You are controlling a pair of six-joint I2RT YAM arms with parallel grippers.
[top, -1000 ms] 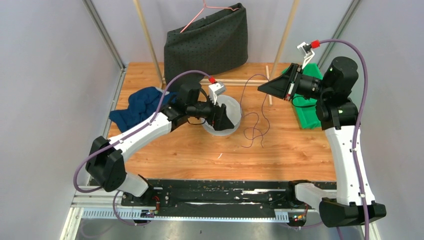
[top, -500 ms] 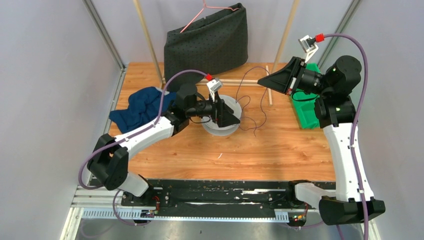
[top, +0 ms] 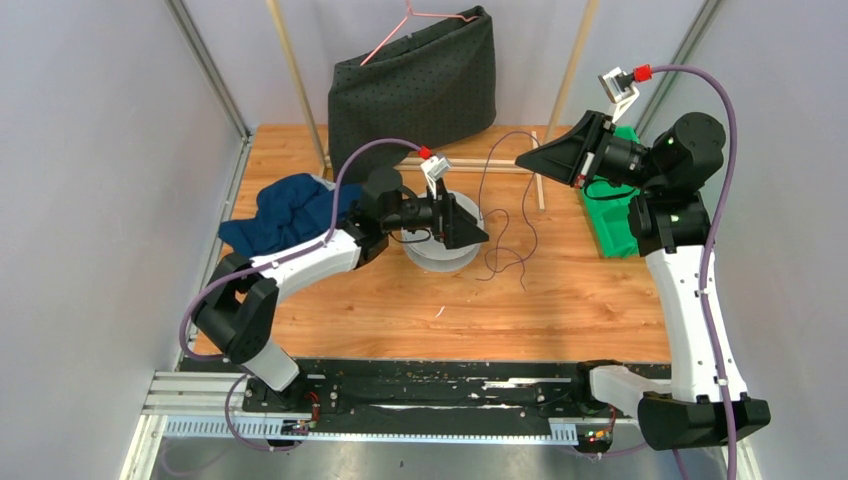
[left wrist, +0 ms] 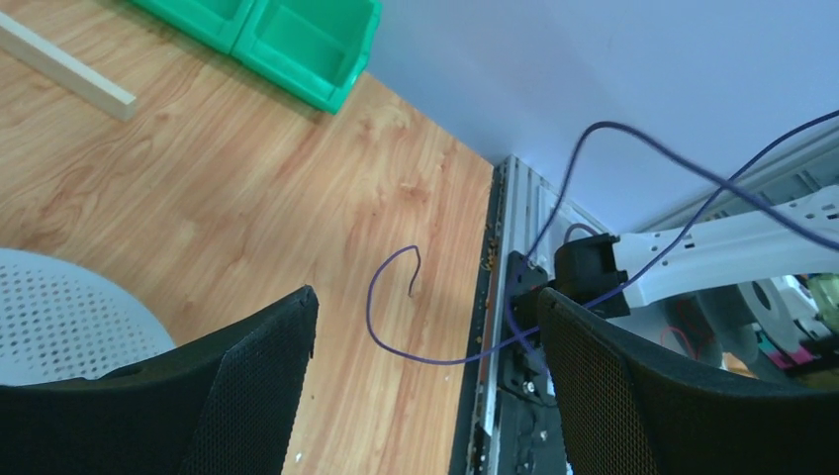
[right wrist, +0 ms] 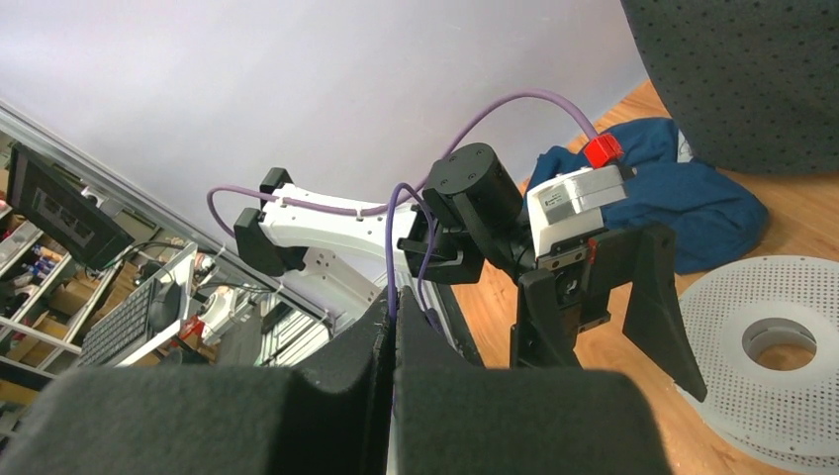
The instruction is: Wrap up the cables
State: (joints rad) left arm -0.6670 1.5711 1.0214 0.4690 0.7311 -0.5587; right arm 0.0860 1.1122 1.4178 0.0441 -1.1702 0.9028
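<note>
The right gripper (right wrist: 393,315) is seen closed, its two padded fingers pressed together on the cable (right wrist: 389,252), which is pinched at the tips and held well above the table (top: 420,305). From that pinch the thin dark wire is hung down in loose loops above the wood just to the right of the spool (top: 438,256). One strand is led in an arc toward the spool's right rim, where its end cannot be made out. A curled free end is shown hanging above the wood in the left wrist view. The left gripper (left wrist: 425,302) is held with its jaws wide apart, and nothing is caught between them. It is poised over the right-hand part of the grey-white perforated spool, which is laid flat on the table. Neither finger is touching the spool. A crumpled blue cloth (top: 285,212) is found just left of the spool. Green bins (top: 612,228) are set at the table's right edge beside the right arm. A dark dotted cloth (top: 415,88) is hung at the far edge.
</note>
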